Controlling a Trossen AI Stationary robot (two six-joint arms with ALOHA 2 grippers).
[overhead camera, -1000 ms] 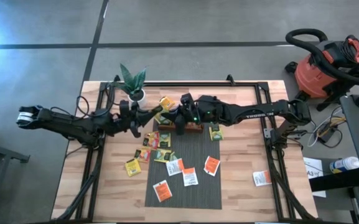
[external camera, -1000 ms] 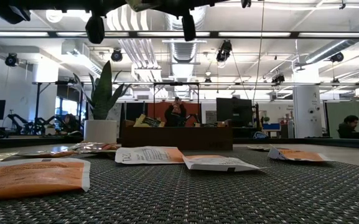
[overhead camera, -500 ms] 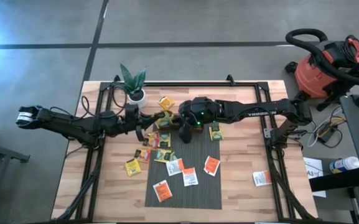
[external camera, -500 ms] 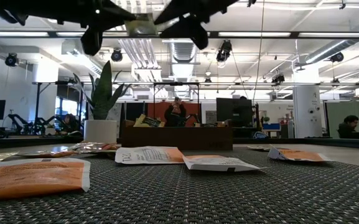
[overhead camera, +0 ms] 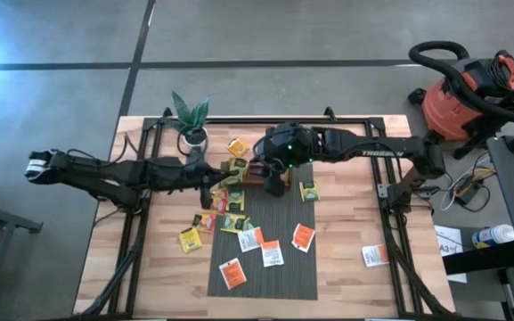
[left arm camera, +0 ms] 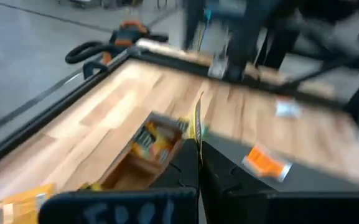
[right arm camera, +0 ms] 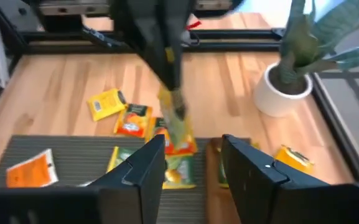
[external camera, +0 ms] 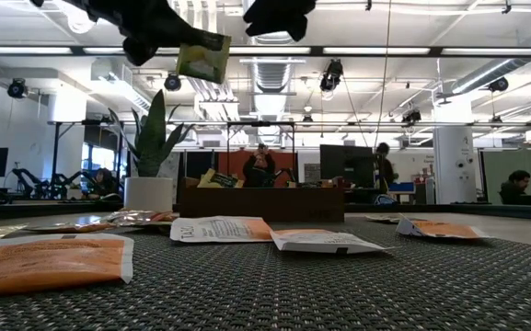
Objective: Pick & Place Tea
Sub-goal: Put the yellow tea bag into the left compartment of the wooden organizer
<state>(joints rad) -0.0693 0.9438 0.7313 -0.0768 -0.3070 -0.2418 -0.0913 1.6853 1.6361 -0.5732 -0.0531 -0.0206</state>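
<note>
The left gripper (external camera: 159, 37) pinches a yellow tea sachet (external camera: 202, 57) by its edge, so it hangs over the wooden tray (overhead camera: 255, 176); the right gripper (right arm camera: 191, 155) stands open.

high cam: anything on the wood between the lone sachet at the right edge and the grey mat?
Nothing. In the high view, bare tabletop runs from the lone orange-and-white sachet to the grey mat; the nearest other sachets lie on the mat itself.

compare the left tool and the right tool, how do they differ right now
The left tool is shut on a green tea sachet, holding it in the air; the right tool is open and holds nothing. The left arm reaches in from the plant side, the right from the opposite side. Both hang high over the wooden tray.
</note>
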